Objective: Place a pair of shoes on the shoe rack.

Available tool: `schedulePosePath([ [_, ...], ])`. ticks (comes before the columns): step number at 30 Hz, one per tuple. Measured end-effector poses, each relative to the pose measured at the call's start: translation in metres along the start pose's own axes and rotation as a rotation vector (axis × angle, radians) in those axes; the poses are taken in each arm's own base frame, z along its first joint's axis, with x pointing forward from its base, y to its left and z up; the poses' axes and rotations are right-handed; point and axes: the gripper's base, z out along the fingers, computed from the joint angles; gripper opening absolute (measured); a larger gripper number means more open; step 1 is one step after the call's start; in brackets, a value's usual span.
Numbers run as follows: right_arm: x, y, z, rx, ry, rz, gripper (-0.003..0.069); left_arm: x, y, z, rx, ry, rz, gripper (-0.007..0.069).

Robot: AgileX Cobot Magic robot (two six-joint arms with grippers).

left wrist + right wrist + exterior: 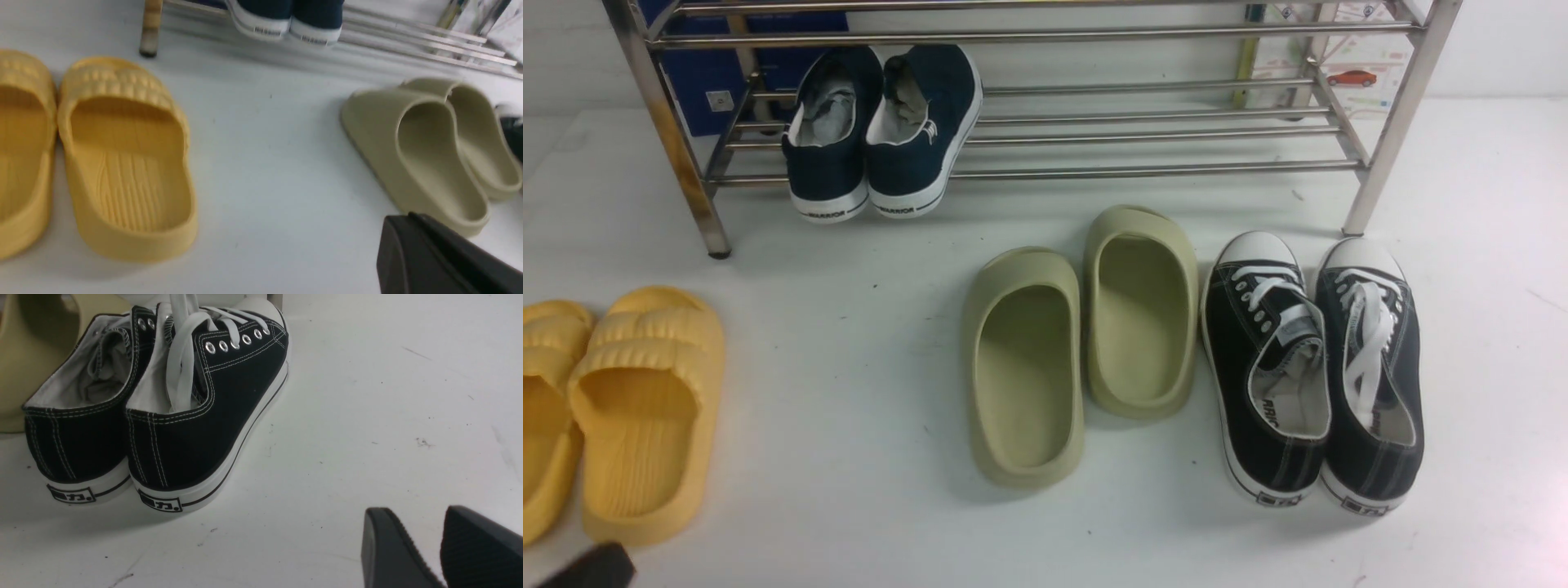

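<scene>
Navy slip-on pair (pixel 882 135) sits on the bottom bars of the steel shoe rack (pixel 1176 131), toes in, heels hanging just past the front bar, far ahead of both my claws; judged from this, the job looks done or close to it. Left claw (pixel 592 567): only a dark corner of it shows in the front view, and its own camera catches both black fingers, shut together; nothing seems to be in it. Right claw (pixel 441 551): two ribbed pads with a narrow gap between them, holding nothing, low over the white table (pixel 849 392); it is out of the front view entirely. Yellow slippers (pixel 122 163) lie just ahead of the left claw, olive foam slippers (pixel 433 155) ahead and toward the right claw's side, black lace-up sneakers (pixel 163 408) just ahead of the right claw. Risks: the overhanging heels could slide off the smooth bars if the rack gets bumped; a careless sweep of either arm could shove the floor pairs. Hard to read: the rack's upper tiers are cropped, the navy toes are hidden behind their own heels, and the left wrist picture is motion-soft.
</scene>
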Motion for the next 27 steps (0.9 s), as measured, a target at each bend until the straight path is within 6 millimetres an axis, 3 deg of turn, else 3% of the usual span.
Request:
schedulePosePath([
  [3, 0.000, 0.000, 0.000, 0.000, 0.000, 0.000, 0.0239, 0.020, 0.006, 0.007, -0.020, 0.061, 0.006, -0.0009],
  [9, 0.000, 0.000, 0.000, 0.000, 0.000, -0.001, 0.0239, 0.017, 0.009, 0.008, -0.075, 0.018, 0.080, -0.0005],
  [27, 0.000, 0.000, 0.000, 0.000, 0.000, -0.001, 0.0239, 0.017, 0.009, 0.008, -0.091, 0.012, 0.042, -0.0006],
])
